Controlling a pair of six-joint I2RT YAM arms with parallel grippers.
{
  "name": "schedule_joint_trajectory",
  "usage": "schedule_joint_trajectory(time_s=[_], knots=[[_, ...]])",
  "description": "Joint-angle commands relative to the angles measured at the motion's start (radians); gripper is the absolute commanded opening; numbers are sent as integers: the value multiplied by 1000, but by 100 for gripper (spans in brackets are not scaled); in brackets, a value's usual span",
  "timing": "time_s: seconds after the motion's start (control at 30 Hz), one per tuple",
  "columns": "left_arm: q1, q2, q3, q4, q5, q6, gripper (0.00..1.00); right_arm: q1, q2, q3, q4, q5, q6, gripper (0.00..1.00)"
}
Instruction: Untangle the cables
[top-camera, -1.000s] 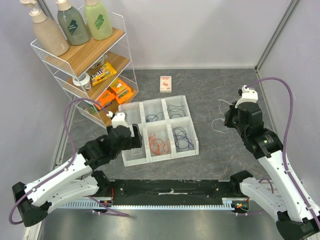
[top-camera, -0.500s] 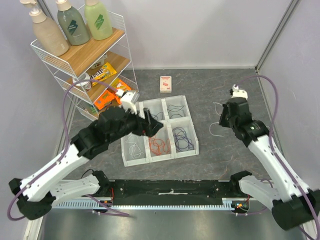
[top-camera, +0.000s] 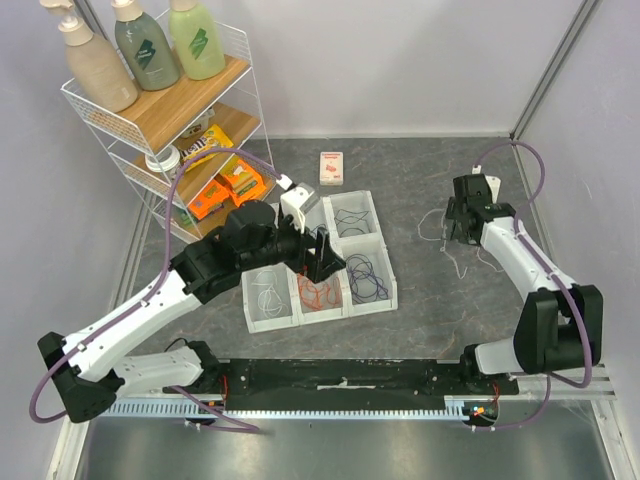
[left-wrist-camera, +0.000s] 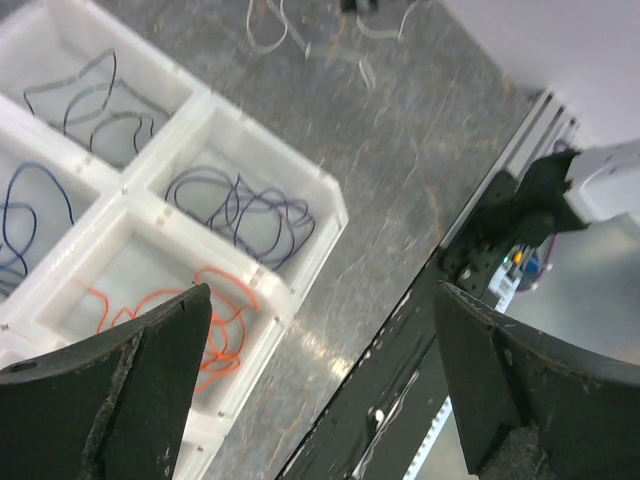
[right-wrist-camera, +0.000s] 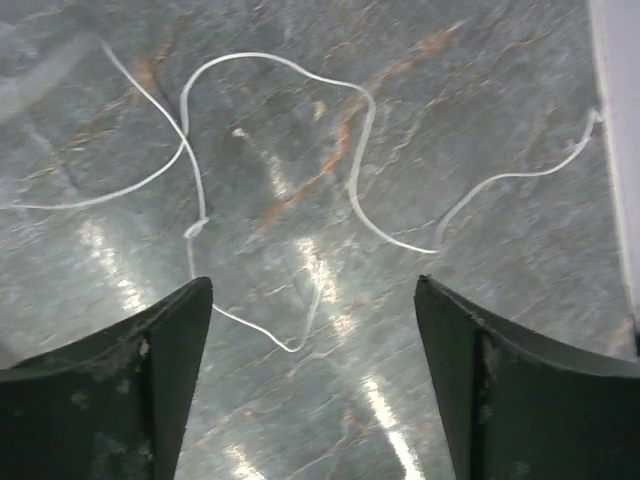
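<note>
Grey marbled table (right-wrist-camera: 480, 90) spreads below me, and on it the white cable (right-wrist-camera: 360, 145) sprawls in loose bends, crossing itself at a small kink to one side. My right gripper (right-wrist-camera: 315, 380) hangs just above it, jaws wide, holding nothing. To pinch well, I judge I should come down on a single strand clear of that crossing. Well apart, coloured cables (left-wrist-camera: 240, 205) sit sorted in the tray (left-wrist-camera: 310, 262); my left gripper (left-wrist-camera: 320, 390) hovers there, wide and empty.
</note>
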Motion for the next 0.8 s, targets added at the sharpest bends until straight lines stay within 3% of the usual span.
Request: schedule_joint_trajectory(time_s=[0.0, 0.17, 0.3, 0.5, 0.67, 0.77], knots=[[9, -75, -92, 92, 60, 67, 96, -43, 72, 63, -3, 81, -55, 97], [8, -118, -121, 99, 40, 67, 95, -91, 160, 68, 104, -21, -140, 98], [8, -134, -124, 106, 49, 66, 95, -189, 256, 89, 176, -180, -166, 98], [8, -134, -124, 103, 60, 63, 94, -209, 293, 41, 317, -406, -175, 94], [8, -129, -127, 105, 52, 64, 94, -209, 304, -48, 464, -644, -109, 91], [8, -118, -127, 102, 49, 67, 94, -206, 321, -104, 553, -686, -36, 89]])
